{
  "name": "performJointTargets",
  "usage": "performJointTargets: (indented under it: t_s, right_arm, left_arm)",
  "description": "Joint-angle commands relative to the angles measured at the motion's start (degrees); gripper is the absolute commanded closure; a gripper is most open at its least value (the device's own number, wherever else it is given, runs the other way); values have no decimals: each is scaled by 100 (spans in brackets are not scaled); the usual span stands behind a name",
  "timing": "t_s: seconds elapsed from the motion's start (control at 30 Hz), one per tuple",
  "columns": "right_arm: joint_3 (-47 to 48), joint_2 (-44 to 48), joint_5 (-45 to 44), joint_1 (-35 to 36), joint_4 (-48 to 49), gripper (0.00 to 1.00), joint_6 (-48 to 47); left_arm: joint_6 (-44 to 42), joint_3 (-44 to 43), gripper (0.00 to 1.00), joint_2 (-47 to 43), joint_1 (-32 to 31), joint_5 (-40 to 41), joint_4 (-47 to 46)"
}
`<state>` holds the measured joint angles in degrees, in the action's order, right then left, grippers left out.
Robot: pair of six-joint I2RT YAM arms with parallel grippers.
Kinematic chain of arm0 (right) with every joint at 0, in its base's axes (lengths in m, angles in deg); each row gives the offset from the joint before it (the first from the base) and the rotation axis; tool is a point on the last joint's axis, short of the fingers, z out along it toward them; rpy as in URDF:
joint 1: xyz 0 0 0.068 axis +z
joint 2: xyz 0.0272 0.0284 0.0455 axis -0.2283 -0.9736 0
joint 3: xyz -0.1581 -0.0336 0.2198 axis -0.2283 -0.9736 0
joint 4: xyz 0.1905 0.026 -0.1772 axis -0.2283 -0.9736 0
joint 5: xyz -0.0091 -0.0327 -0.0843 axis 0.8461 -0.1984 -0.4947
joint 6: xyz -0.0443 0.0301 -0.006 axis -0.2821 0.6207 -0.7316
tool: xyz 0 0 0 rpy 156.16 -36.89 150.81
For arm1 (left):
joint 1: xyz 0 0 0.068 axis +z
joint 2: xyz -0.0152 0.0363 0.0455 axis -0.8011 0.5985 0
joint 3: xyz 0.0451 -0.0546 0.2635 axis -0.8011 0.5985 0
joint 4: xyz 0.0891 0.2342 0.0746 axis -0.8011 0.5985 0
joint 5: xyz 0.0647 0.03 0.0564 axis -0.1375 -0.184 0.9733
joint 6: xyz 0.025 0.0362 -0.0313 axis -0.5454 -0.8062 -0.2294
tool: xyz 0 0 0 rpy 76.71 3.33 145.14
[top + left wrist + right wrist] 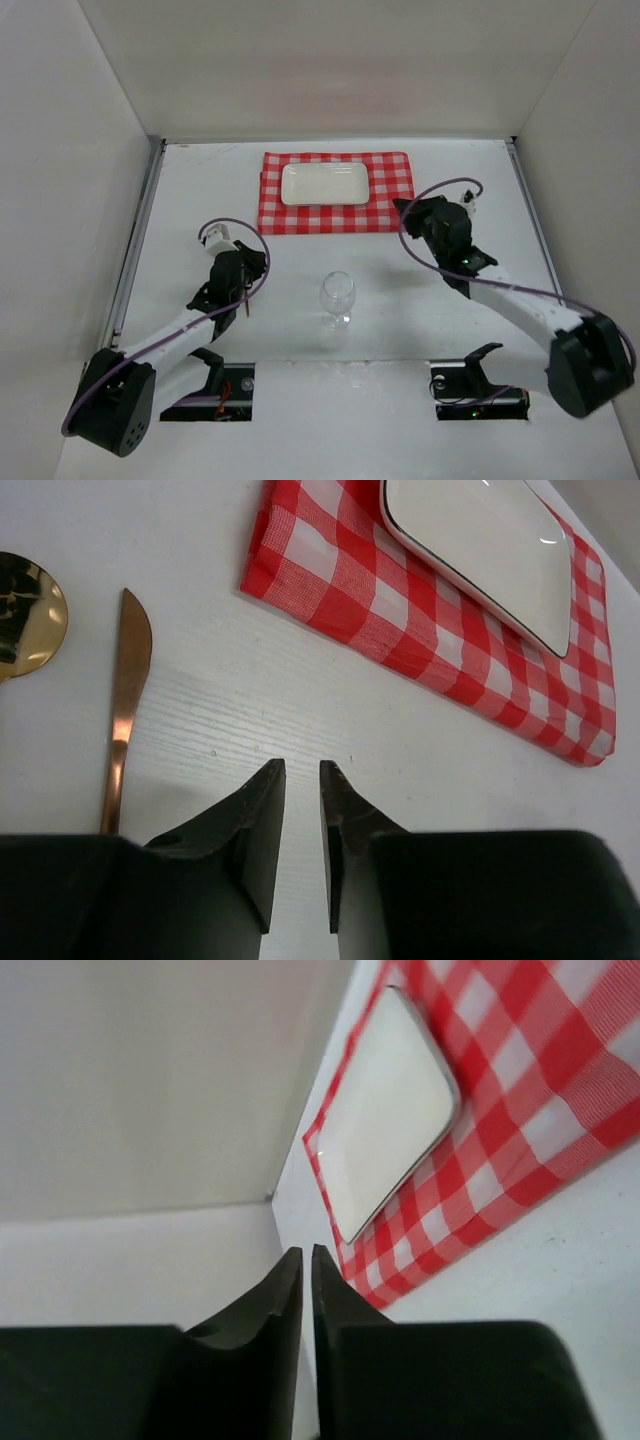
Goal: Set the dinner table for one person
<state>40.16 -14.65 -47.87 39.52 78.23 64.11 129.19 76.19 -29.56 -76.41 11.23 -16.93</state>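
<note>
The dinner table point(430, 300) carries a red-and-white checked cloth point(335, 210) at the back, with a small white rectangular plate point(325, 183) on it. A clear wine glass point(337, 297) stands upright in the middle, between the arms. My left gripper point(302, 765) hovers low over bare table left of the glass; its jaws stand a narrow gap apart with nothing between them. Left of it lie a copper knife point(125, 700) and a gold spoon point(25, 615). My right gripper point(306, 1252) sits by the cloth's right edge point(403, 208), jaws almost touching and empty.
White walls enclose the table on the left, back and right. Metal strips point(135, 250) run along the side edges. Two cut-outs with mounts point(215, 385) lie at the near edge by the arm bases. Purple cables loop off both wrists.
</note>
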Motion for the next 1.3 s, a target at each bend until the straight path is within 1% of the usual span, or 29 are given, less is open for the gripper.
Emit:
performJointTargets:
  t_s: [0.0,0.07,0.13,0.23,0.3,0.37,0.47,0.53,0.67,0.83,0.97,1.27]
  right_arm:
    - [439,1252,386,113,-1358,90,-2457]
    - [1044,1728,378,472,-2474,91,-3354]
    - [1712,1870,282,964,-3485,89,-4128]
    - [2600,1626,-69,1886,-4787,82,-4798]
    - [3058,1292,-385,2484,-5360,76,-5071]
    - [3445,915,-615,2933,-5756,69,-5308]
    - [3771,510,-730,3207,-5977,61,-5555]
    - [3930,316,-695,3234,-6021,56,-5678]
    - [4150,-62,-528,3444,-6171,54,-5837]
    - [4133,-238,-308,3638,-6197,52,-5872]
    - [4045,-291,-299,3717,-6197,52,-5863]
    - [3816,-414,-53,3717,-6039,56,-5819]
  left_arm:
    - [-16,60,84,-239,-59,-13,-206]
    - [-25,69,85,-265,-112,-14,-233]
    - [-16,69,85,-222,-147,-14,-250]
    - [-7,60,82,-151,-156,-22,-268]
    - [1,60,79,-151,-121,-49,-268]
    - [1,77,77,-204,-86,-75,-259]
    - [10,104,74,-300,-24,-84,-215]
    - [10,121,73,-344,2,-84,-206]
    - [10,121,72,-301,20,-84,-206]
    - [19,121,71,-257,20,-84,-224]
    - [28,121,71,-222,20,-84,-242]
    - [54,113,70,-213,20,-84,-233]
